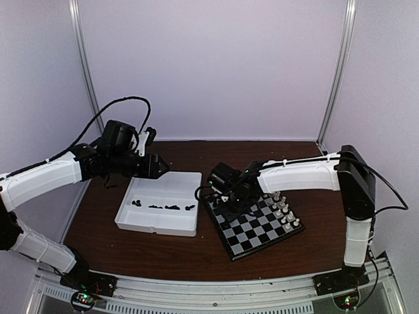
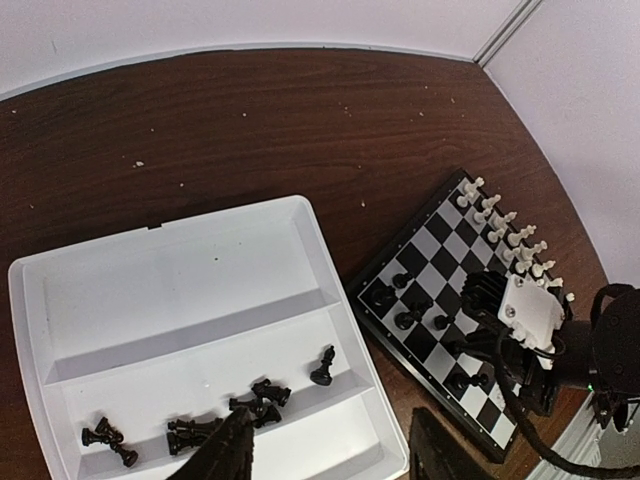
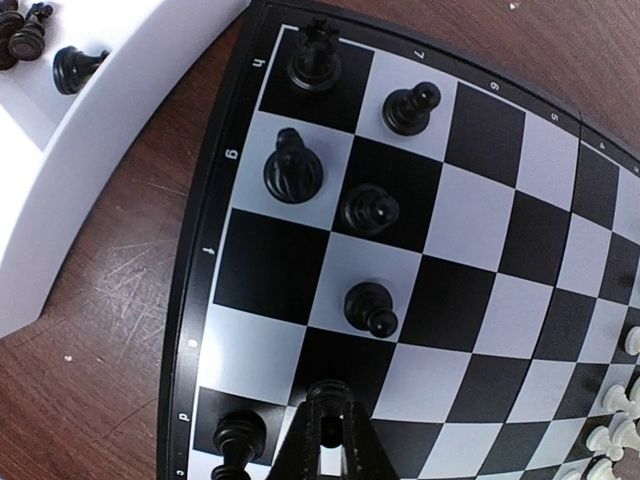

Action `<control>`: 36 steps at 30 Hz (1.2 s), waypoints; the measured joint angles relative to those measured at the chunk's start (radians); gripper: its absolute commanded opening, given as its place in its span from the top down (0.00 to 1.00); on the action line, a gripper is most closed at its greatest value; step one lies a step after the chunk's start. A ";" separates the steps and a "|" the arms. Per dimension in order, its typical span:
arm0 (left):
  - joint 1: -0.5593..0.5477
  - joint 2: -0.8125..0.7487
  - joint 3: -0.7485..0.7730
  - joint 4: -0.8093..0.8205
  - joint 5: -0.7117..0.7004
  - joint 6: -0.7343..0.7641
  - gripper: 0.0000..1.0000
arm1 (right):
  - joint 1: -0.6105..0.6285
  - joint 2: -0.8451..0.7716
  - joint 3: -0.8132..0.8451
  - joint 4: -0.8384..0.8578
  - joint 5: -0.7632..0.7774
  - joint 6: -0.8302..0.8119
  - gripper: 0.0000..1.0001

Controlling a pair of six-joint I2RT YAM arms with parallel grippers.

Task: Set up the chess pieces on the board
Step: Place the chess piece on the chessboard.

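Six of the chess pieces (image 3: 370, 208) stand on the board (image 3: 480, 120) that I can count in the right wrist view, all bunched on the two outer files at the left of that frame, tiny black plastic figures far smaller than their squares. My right gripper (image 3: 325, 400) hangs over the bottom edge of that cluster with its jaws pressed together; whether a pawn sits pinched between the tips I cannot tell, they are too dark. Now the rest of the black set: it lies in the white tray (image 2: 180, 225), in the middle compartment in the left wrist frame, toppled on their sides in a loose row running left to right, one loner a little to the right of the heap. My left gripper (image 2: 335, 460) hovers right over that row, jaws about half apart and empty, one finger almost above the central heap. So the left arm is plainly the nearer one, with the pieces just below and ahead of it. White pieces (image 2: 510, 235) line the board's far side, at the upper right of that frame.
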 measured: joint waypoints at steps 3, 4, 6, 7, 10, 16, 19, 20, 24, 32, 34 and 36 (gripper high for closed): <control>0.000 0.000 0.000 0.000 0.000 0.000 0.47 | -0.001 0.002 0.000 0.000 0.001 -0.005 0.95; 0.000 0.000 0.000 0.000 0.000 0.000 0.47 | -0.002 0.002 0.002 0.000 0.002 -0.008 0.93; 0.000 0.000 0.000 0.000 0.000 0.000 0.47 | -0.005 0.002 0.002 0.000 0.005 -0.013 0.87; 0.000 0.001 0.000 0.000 0.000 0.000 0.47 | -0.005 0.002 0.002 0.000 0.008 -0.013 0.85; 0.000 0.001 0.000 0.000 -0.001 0.000 0.47 | -0.008 0.002 0.003 0.000 0.013 -0.018 0.83; 0.000 0.001 0.000 0.000 -0.002 0.001 0.47 | -0.009 0.002 0.007 -0.001 0.016 -0.018 0.83; 0.000 0.001 0.000 0.000 -0.004 0.001 0.47 | -0.010 0.002 0.014 0.000 0.016 -0.018 0.82; 0.000 0.000 0.000 -0.001 -0.004 0.001 0.47 | -0.010 0.002 0.015 0.000 0.017 -0.018 0.80; 0.000 0.000 0.000 -0.002 -0.007 0.003 0.47 | -0.010 0.001 0.015 0.001 0.017 -0.019 0.76; 0.000 0.000 -0.026 -0.046 -0.049 0.010 0.49 | -0.010 -0.079 -0.035 0.039 0.038 -0.031 0.74; 0.000 0.000 -0.046 -0.074 -0.079 0.010 0.49 | -0.010 -0.124 -0.051 0.055 0.049 -0.037 0.74; 0.000 0.000 -0.063 -0.099 -0.111 0.009 0.51 | -0.010 -0.176 -0.068 0.080 0.066 -0.041 0.74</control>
